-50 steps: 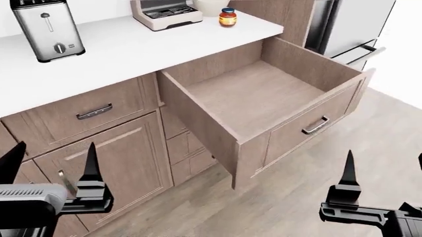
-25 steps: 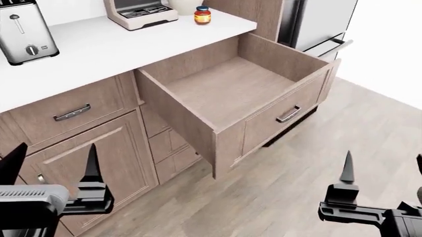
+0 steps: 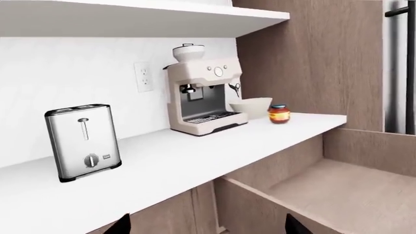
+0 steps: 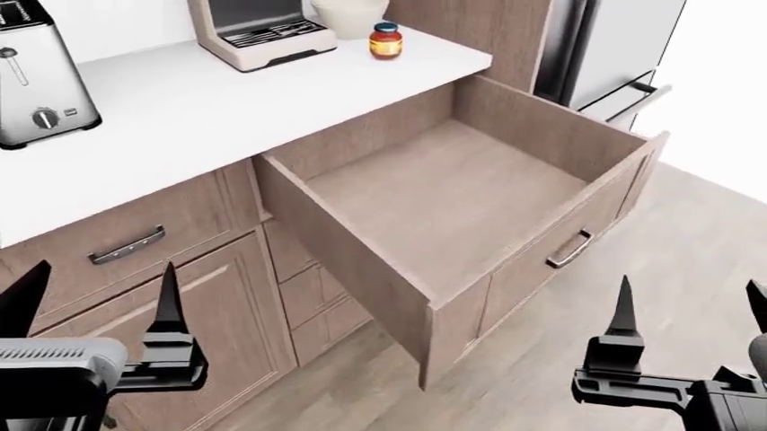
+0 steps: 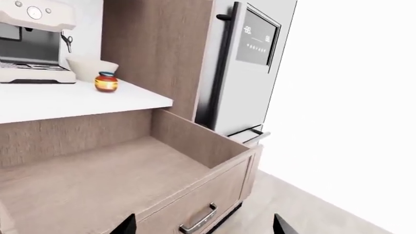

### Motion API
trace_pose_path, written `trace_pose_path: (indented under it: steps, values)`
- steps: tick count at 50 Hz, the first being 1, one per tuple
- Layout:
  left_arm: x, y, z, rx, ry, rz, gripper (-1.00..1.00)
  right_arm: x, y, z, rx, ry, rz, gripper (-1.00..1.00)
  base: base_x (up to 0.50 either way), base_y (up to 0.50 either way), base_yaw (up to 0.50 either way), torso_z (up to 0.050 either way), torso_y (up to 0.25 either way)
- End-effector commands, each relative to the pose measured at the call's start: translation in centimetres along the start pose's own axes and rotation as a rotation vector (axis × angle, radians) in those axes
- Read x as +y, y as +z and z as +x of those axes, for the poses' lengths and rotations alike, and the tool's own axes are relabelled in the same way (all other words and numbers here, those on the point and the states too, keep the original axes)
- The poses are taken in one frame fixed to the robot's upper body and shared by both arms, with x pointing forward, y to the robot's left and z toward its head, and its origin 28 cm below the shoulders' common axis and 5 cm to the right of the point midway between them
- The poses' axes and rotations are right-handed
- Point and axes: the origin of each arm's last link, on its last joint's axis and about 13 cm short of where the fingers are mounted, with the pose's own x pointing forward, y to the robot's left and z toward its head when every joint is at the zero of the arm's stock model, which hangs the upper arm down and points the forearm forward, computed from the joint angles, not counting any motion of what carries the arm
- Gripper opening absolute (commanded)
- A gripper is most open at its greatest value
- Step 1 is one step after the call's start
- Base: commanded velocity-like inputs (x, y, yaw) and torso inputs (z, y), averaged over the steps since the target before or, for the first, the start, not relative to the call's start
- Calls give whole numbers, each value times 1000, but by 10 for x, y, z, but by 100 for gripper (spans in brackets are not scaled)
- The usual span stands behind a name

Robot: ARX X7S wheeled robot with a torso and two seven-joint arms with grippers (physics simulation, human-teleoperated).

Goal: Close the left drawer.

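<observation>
The right drawer (image 4: 444, 193) is pulled far out from under the white counter, and its plain wooden inside is empty. Its front panel carries a small silver bar handle (image 4: 569, 250). It also shows in the left wrist view (image 3: 354, 190) and in the right wrist view (image 5: 97, 175), where the handle (image 5: 200, 220) lies between my right fingertips. My left gripper (image 4: 99, 301) is open and empty, low at the left in front of the cabinet doors. My right gripper (image 4: 691, 310) is open and empty, low at the right, short of the drawer front over the floor.
On the counter (image 4: 180, 117) stand a toaster (image 4: 30, 76), a coffee machine (image 4: 258, 31), a bowl (image 4: 348, 13) and a jar (image 4: 383, 40). A closed drawer (image 4: 132, 238) and a cabinet door (image 4: 204, 332) are at the left. The fridge (image 4: 612, 54) stands at the far right.
The head view has shifted, so the cabinets sit differently in the picture. The drawer stands as far open as before. Both grippers stay open and empty.
</observation>
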Motion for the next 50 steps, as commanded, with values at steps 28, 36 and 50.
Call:
trace_pose_path:
  steps: [28,36,50]
  values:
    - [-1,-1,0,5,-2,10,100,-1,0,2,3,-15,-31,100,374,-162,0,0,1]
    - [-1,-1,-1,5,-7,14,100,-1,1,2,-41,-7,-27,100,0,0,0,0,0]
    - [0,-2,0,2,-4,17,100,-4,2,1,-60,-10,-5,100,-72,64,-290,0,0]
